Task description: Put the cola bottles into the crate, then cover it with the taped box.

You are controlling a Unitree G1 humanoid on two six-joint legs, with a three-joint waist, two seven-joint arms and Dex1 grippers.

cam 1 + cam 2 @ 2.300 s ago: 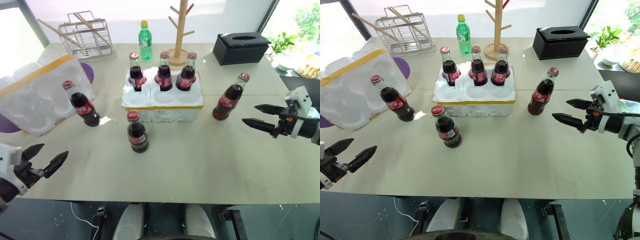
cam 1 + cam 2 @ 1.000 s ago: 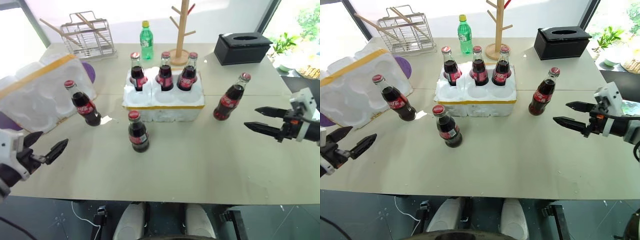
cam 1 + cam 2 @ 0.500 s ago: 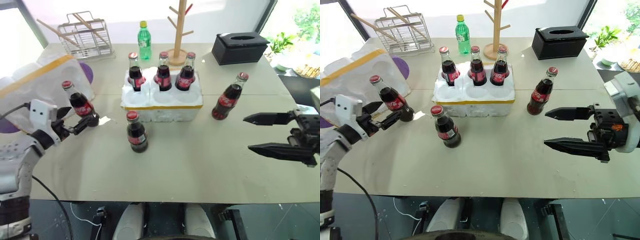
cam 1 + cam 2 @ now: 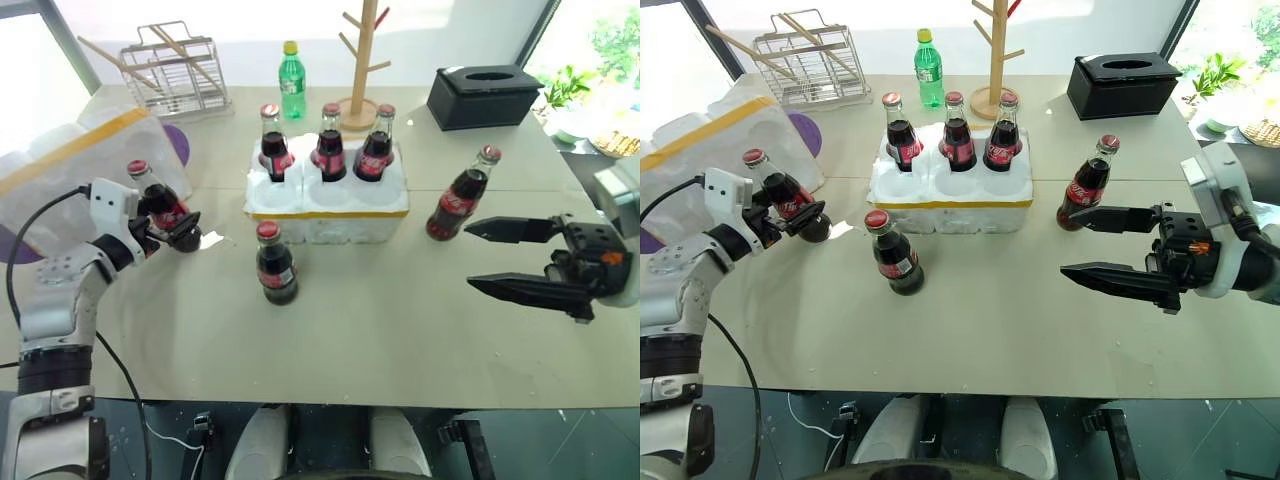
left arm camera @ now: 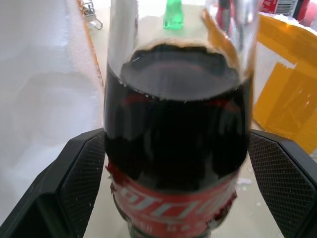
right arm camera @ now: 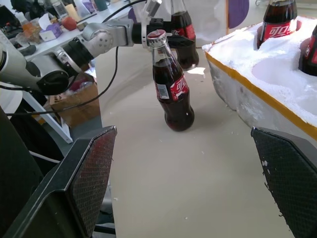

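Three of the small glass cola bottles with red caps [image 4: 328, 145] already stand in the back row of the low white styrofoam crate with the yellow tape band [image 4: 327, 206]; its three front wells are empty. Three more wait on the pale counter [image 4: 400, 330]: one just in front of the crate [image 4: 275, 265], one beside its right end [image 4: 458, 200], and one off to its left [image 4: 160, 208], close against the big white styrofoam box with yellow tape [image 4: 70, 175]. That box lies at the counter's left edge, nowhere near the crate, so by my reckoning the loading is half done and the covering has not begun.

The left gripper [image 4: 172, 226] reaches out level, with the left-hand bottle's dark body standing between its black jaws. In the wrist view the jaws flank the glass on both sides, spread wide with a sliver of gap, so I would call it bracketed rather than pinched.

The right gripper [image 4: 1110, 245] hangs above the counter's right side, pointing across toward the middle, jaws wide apart and empty, with the right-hand bottle just beyond its upper jaw.
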